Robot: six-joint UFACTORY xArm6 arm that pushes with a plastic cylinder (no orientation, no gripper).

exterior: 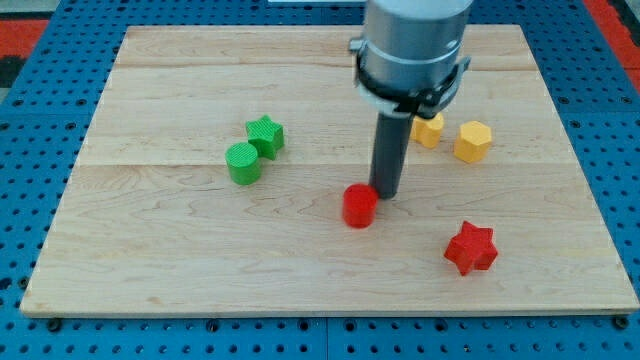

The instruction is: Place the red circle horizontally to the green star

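Observation:
The red circle lies on the wooden board a little below the middle. The green star lies up and to the view's left of it, touching a green circle at its lower left. My tip stands right against the red circle's upper right side. The dark rod rises from there to the grey arm body at the view's top.
A red star lies at the lower right. A yellow hexagon and another yellow block, partly hidden by the arm, lie at the right. The wooden board sits on a blue pegboard surface.

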